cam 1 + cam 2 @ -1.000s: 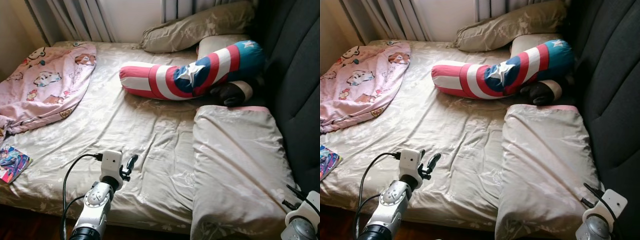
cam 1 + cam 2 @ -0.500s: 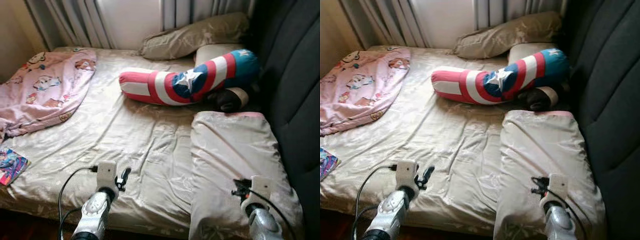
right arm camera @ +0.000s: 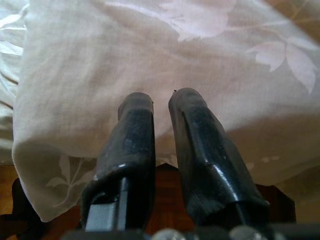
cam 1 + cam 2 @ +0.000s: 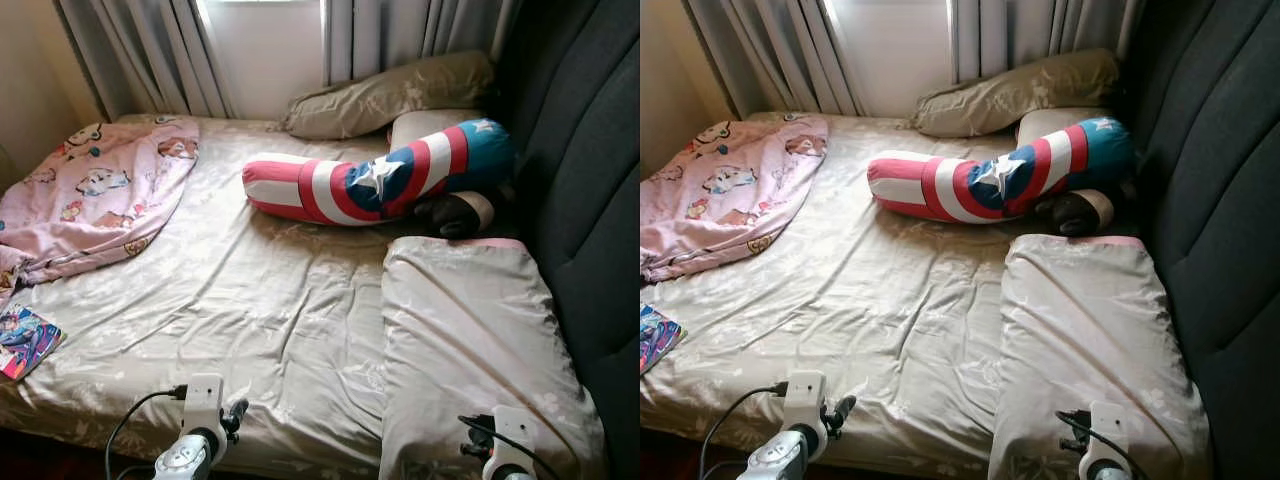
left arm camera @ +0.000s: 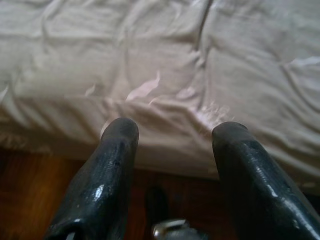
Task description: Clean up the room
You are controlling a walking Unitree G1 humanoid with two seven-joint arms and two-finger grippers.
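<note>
A beige-sheeted bed (image 4: 270,300) holds a crumpled pink cartoon blanket (image 4: 95,195) at its left. A red, white and blue star bolster (image 4: 380,175) lies across the far middle. A large beige pillow (image 4: 470,340) sits at the near right. A colourful booklet (image 4: 25,340) rests on the left front corner. My left gripper (image 4: 235,413) hovers at the bed's front edge, open and empty, with its fingers (image 5: 117,145) over the sheet's hem. My right gripper (image 3: 161,97) is shut with nothing in it, at the near edge of the large pillow.
Another beige pillow (image 4: 390,85) leans at the head below grey curtains (image 4: 170,50). A dark padded headboard (image 4: 590,170) runs along the right. A dark round cushion (image 4: 455,212) is tucked under the bolster. Brown wood floor (image 5: 30,200) shows below the bed's edge.
The camera has pulled back and tilted up, showing more curtain. Both arms sit lower in view; the right arm lowered to the near pillow's edge, and the left drew back to the bed's front edge.
</note>
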